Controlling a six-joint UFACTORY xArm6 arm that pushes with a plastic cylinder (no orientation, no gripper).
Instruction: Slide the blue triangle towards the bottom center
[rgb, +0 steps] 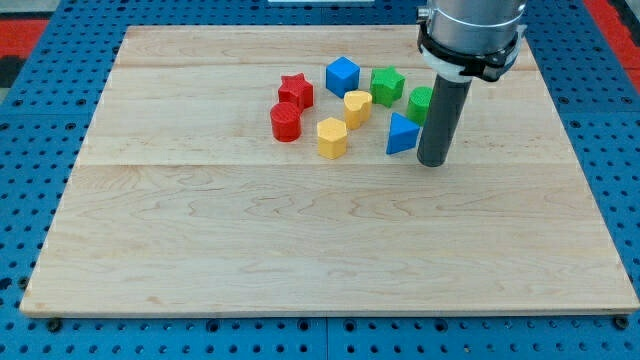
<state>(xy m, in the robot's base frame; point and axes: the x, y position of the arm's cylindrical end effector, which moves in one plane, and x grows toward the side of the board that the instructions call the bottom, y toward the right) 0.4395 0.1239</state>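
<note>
the rod's lower end, my tip (433, 162), rests on the wooden board (300, 260) just to the view's right of the blue triangle (401, 135), so close that touching or a hair apart cannot be told. there are no jaws on this arm, only the plain dark rod (440, 120) hanging from a grey metal housing at the view's top right, and it holds nothing.

the blue triangle sits in the upper right part of the board, at the view's right edge of the cluster of blocks. a green block (421, 103), partly hidden behind the rod, lies just above it. a green star (387, 85) and a blue cube (342, 76) stand further toward the view's top. a yellow heart (357, 107) and a yellow hexagon (332, 138) lie to the triangle's left. a red star (295, 92) and a red cylinder (286, 122) mark the cluster's left side, the two close together. the board lies on a blue pegboard surface (30, 200).
</note>
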